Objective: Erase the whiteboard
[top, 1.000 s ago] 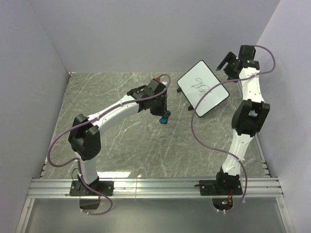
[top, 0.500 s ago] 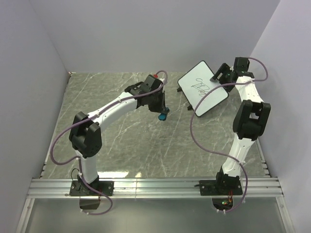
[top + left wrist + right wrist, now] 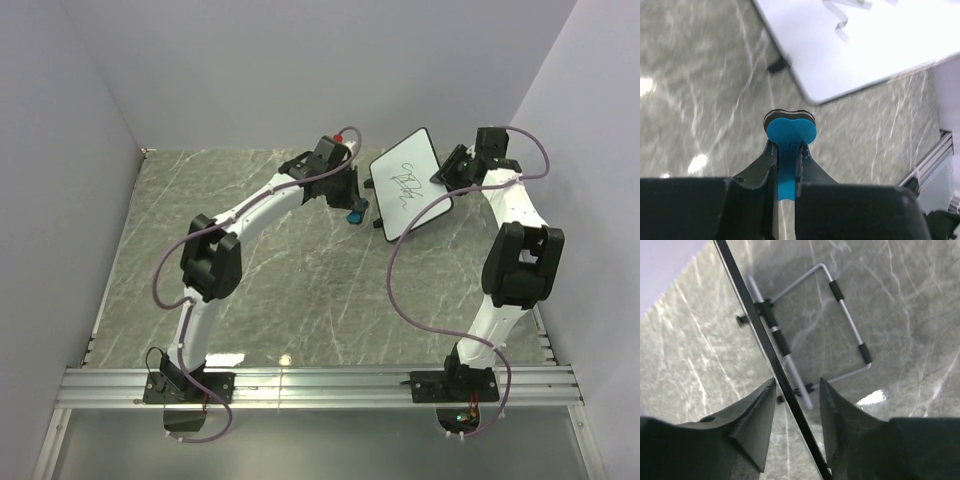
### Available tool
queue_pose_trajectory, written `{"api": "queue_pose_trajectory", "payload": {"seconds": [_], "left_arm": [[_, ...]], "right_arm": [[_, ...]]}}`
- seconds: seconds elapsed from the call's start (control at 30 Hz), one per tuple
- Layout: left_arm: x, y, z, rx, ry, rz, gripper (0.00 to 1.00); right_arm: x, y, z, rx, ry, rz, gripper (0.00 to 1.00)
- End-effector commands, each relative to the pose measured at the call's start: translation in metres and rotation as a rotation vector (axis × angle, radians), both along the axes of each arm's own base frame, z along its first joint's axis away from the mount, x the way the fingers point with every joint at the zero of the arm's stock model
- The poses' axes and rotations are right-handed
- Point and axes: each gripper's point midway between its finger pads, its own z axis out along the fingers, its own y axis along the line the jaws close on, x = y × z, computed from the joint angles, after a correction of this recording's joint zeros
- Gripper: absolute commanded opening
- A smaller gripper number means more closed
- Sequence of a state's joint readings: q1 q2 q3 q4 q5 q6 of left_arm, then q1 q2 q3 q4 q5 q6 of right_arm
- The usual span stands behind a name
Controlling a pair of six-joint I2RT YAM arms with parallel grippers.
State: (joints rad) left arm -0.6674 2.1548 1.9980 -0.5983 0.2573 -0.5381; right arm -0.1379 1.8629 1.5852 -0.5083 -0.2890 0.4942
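None of the erasing looked done: on the desk [image 3: 250, 290] the whiteboard [image 3: 410, 195] stood tilted on its stand [image 3: 850, 322], black scribbles [image 3: 403, 178] intact. The right gripper [image 3: 797, 382] straddled its right edge, jaws half-wide, not visibly clamped. Just left of it the left gripper [image 3: 788, 145] pinched a blue eraser [image 3: 790, 131]. No container showed.

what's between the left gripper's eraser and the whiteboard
Nothing visible. The left gripper holds the blue eraser just left of the whiteboard, with only bare marble table between them. The right gripper straddles the whiteboard's right edge, away from that path.
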Motion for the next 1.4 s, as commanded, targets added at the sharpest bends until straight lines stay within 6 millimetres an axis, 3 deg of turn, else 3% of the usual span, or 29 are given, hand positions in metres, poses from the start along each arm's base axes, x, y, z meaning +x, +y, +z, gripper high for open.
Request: {"api": "queue_pose_trajectory", "payload": {"seconds": [0.0,0.07,0.17,0.3,0.47,0.63,0.8,0.87,0.97,1.13,1.23,1.37], "left_arm": [[0.022,-0.021,0.014,-0.095,-0.041,-0.020,0.00],[0.034,-0.028,0.012,-0.133,-0.044,-0.013,0.00],[0.044,-0.038,0.007,-0.161,-0.057,-0.025,0.00],[0.053,-0.045,0.008,-0.205,-0.105,-0.017,0.00],[0.061,-0.046,0.007,-0.215,-0.128,-0.002,0.00],[0.063,-0.044,-0.015,-0.207,-0.097,-0.006,0.00],[0.073,-0.027,-0.029,-0.193,-0.069,0.025,0.00],[0.080,-0.015,-0.021,-0.204,-0.083,0.048,0.00],[0.079,0.005,-0.028,-0.193,-0.061,0.080,0.00],[0.080,0.029,-0.012,-0.192,-0.076,0.116,0.00],[0.077,0.034,-0.003,-0.188,-0.090,0.119,0.00],[0.075,0.030,0.003,-0.212,-0.090,0.106,0.00]], "right_arm": [[-0.007,0.014,-0.002,-0.008,0.001,0.045,0.42],[-0.014,0.017,-0.010,-0.009,0.021,0.052,0.37],[-0.023,0.027,-0.020,-0.015,0.051,0.077,0.14],[-0.036,0.038,-0.027,-0.034,0.085,0.116,0.00],[-0.052,0.047,-0.025,-0.068,0.098,0.154,0.00],[-0.077,0.048,-0.044,-0.090,0.135,0.157,0.00],[-0.099,0.061,-0.060,-0.056,0.182,0.215,0.00],[-0.108,0.095,-0.062,-0.022,0.177,0.331,0.00],[-0.114,0.117,-0.072,-0.017,0.183,0.417,0.00],[-0.105,0.154,-0.079,0.031,0.191,0.524,0.00],[-0.105,0.178,-0.073,0.083,0.184,0.598,0.00],[-0.102,0.189,-0.075,0.139,0.205,0.607,0.00]]}}
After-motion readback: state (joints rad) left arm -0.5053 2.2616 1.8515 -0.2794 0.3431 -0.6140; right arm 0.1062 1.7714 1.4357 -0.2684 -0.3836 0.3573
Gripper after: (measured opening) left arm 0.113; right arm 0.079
